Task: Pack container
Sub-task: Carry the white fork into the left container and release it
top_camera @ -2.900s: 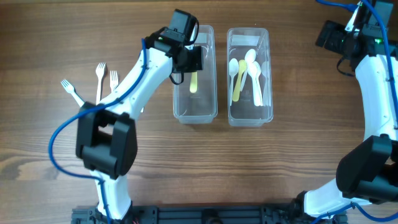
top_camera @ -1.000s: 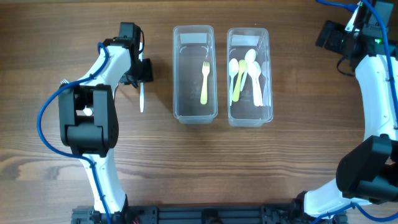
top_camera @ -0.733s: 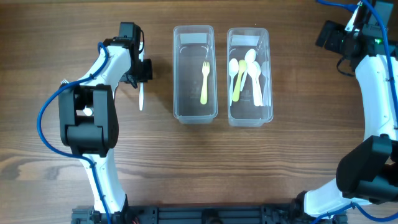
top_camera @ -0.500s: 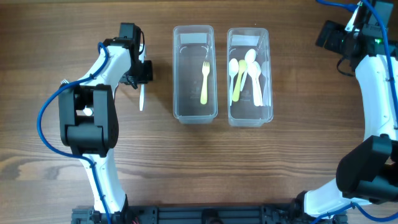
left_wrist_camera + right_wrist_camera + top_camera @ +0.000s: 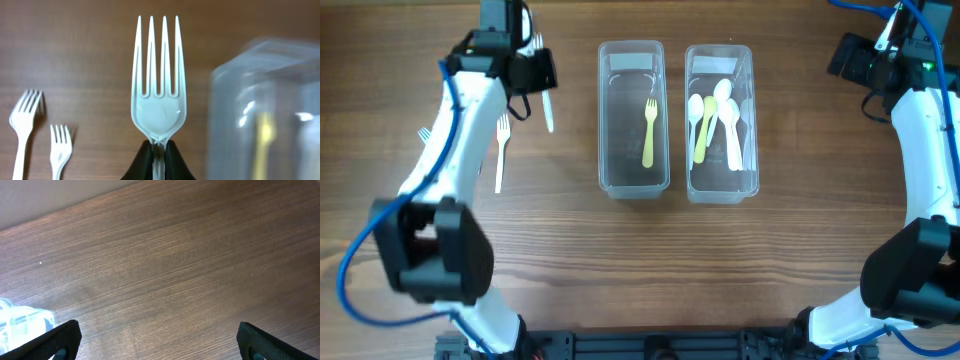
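Observation:
My left gripper [image 5: 536, 76] is shut on a white plastic fork [image 5: 549, 112] and holds it left of the left clear container [image 5: 633, 178]. In the left wrist view the jaws [image 5: 159, 161] pinch the fork [image 5: 158, 85] at its neck, tines pointing away, with the container [image 5: 235, 115] blurred at the right. A yellow fork [image 5: 647, 132] lies in that container. The right clear container [image 5: 721, 190] holds white spoons [image 5: 729, 118] and a yellow spoon [image 5: 705, 125]. My right gripper [image 5: 160, 345] is open and empty over bare wood at the far right back [image 5: 848, 56].
Two more white forks lie on the table left of the containers; one shows in the overhead view [image 5: 501, 150] and both in the left wrist view [image 5: 22, 125], [image 5: 60, 150]. My left arm partly covers another fork tip [image 5: 423, 134]. A container corner [image 5: 20, 320] shows in the right wrist view.
My left gripper has taken the white fork off the table and moved toward the back with it. The right arm has not moved.

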Tool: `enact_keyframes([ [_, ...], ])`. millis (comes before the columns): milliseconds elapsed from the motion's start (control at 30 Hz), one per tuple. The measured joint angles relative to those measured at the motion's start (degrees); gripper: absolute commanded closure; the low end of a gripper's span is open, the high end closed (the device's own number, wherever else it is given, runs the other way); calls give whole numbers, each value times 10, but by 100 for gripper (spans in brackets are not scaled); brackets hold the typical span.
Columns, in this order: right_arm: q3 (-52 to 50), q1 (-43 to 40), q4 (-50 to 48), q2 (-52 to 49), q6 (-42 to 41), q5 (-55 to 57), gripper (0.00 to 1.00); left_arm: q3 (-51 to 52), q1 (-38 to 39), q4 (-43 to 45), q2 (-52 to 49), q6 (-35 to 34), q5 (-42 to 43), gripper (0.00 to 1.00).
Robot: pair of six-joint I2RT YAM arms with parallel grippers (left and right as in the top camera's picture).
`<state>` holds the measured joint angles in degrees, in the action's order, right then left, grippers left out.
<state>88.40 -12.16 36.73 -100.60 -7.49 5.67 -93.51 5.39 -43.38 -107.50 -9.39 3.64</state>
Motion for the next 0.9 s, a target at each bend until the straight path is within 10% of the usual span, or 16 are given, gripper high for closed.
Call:
enact_keyframes([
  [800, 0, 0, 0, 0, 0, 0, 0, -6, 177, 23, -46, -73, 42, 94],
  [900, 0, 0, 0, 0, 0, 0, 0, -6, 177, 23, -72, -74, 41, 72],
])
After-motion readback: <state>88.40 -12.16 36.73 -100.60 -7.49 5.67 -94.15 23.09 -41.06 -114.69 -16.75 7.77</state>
